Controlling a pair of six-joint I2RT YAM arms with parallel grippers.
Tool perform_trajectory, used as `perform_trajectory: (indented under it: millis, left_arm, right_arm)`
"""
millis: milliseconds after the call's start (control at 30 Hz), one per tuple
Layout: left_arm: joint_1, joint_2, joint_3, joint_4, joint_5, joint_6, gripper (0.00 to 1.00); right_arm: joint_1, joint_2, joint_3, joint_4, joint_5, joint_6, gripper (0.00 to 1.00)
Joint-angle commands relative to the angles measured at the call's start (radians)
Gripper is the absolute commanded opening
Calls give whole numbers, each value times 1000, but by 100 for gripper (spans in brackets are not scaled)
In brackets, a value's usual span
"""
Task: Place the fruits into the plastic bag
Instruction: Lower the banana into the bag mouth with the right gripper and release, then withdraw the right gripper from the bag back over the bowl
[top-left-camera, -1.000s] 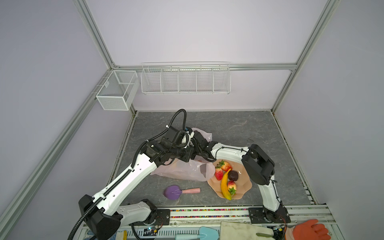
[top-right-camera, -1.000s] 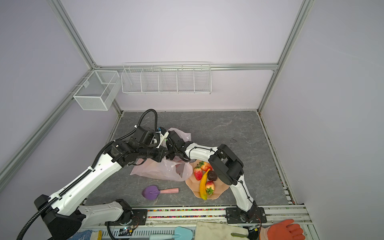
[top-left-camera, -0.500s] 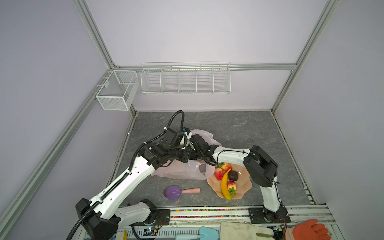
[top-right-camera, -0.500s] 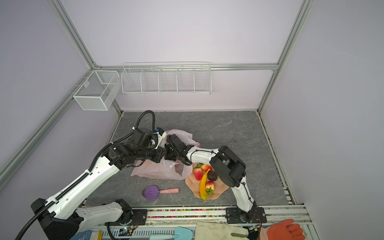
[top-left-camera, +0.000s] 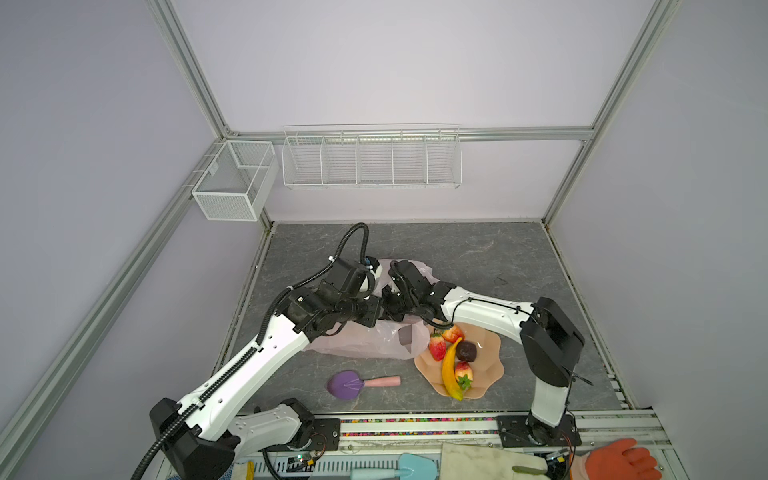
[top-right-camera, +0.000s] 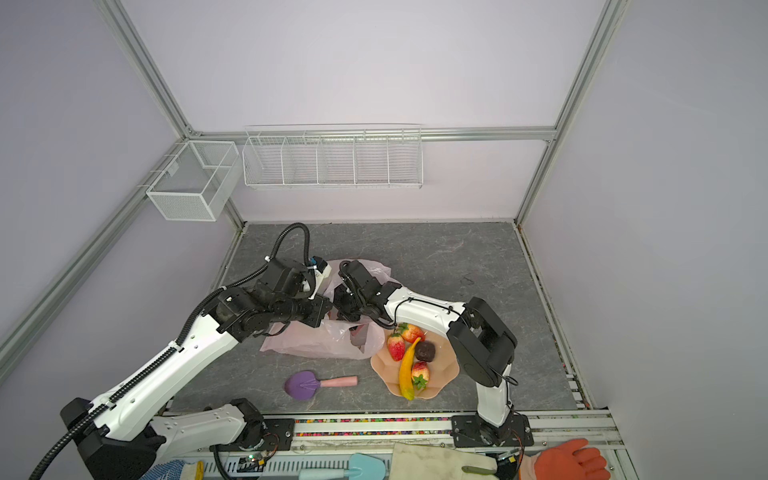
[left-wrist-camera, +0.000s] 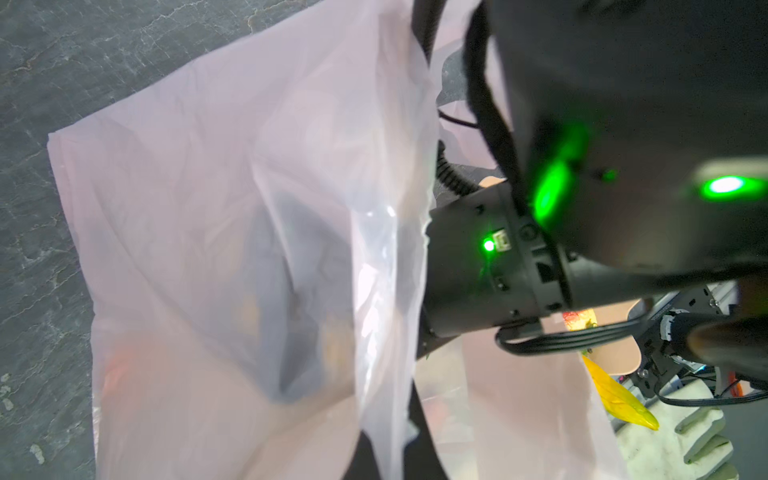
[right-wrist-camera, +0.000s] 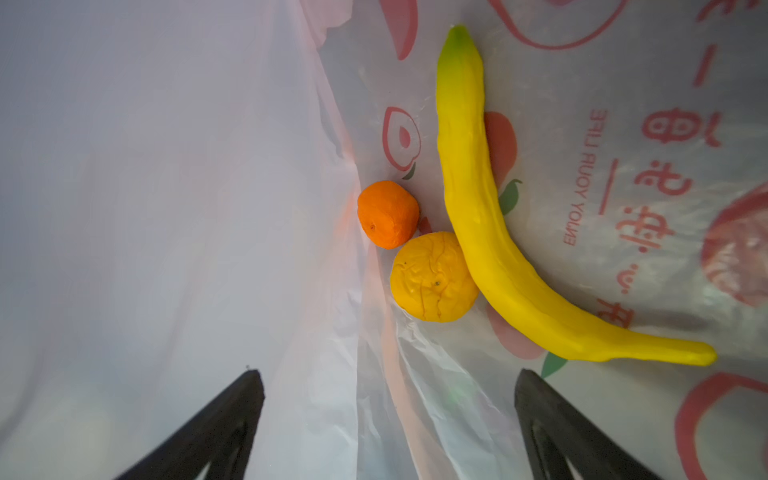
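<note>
The right gripper (right-wrist-camera: 388, 374) sits inside the bag (right-wrist-camera: 623, 124) with its jaws spread wide and nothing between them. Just ahead, on the bag's printed floor, lie a banana (right-wrist-camera: 469, 199), an orange (right-wrist-camera: 388, 214) and a yellow-orange fruit (right-wrist-camera: 434, 276), all touching. The job now looks like getting out cleanly: draw the right gripper straight back along the line it points, jaws apart and lifted off the film, so no crinkle catches and drags the fruit back toward the mouth. The left gripper (top-left-camera: 372, 313) is closed and appears to pinch the bag's upper rim, raising the mouth. It should hold firm and high until the other arm is clear, since a sagging rim would drape over the jaws. In a top view the bag (top-left-camera: 357, 340) lies just 8 o'clock of the table's middle. The bowl (top-left-camera: 486, 365) touches its 4 o'clock edge and holds three strawberries (top-left-camera: 437, 346), a second banana (top-left-camera: 449, 365) and a dark fruit (top-left-camera: 466, 350); these come next.
</note>
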Motion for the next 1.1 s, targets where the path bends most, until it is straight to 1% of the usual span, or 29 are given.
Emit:
perform_trajectory:
  millis: [0, 133, 200, 367, 467, 800, 900, 1000, 1067]
  left_arm:
    - [6, -15, -14, -2, -44, -14, 0]
    - [6, -14, -15, -5, -49, -21, 0]
    - [6, -14, -16, -5, -53, -20, 0]
    - [6, -16, -20, -2, -43, -18, 0]
    - [6, -17, -23, -3, -42, -14, 0]
    - [6, -17, -27, 1, -30, -12, 0]
    - [6, -19, -31, 5, -19, -6, 0]
    - [6, -21, -37, 6, -1, 3, 0]
    - [6, -21, -41, 6, 3, 6, 0]
  right_arm:
    - [2, -71, -41, -87, 1, -52, 96]
    - [2, -100, -48, -163, -2, -104, 97]
    - [3, -123, -53, -209, 15, -135, 96]
    - [-3, -184, -69, -334, 101, -210, 96]
    - [-3, -221, -67, -410, 176, -256, 96]
    - [-5, -313, -100, -504, 322, -336, 96]
    - [-8, -342, -100, -527, 373, -378, 96]
    - [-12, -377, -115, -521, 403, -415, 95]
    - [-15, -388, -105, -552, 420, -441, 95]
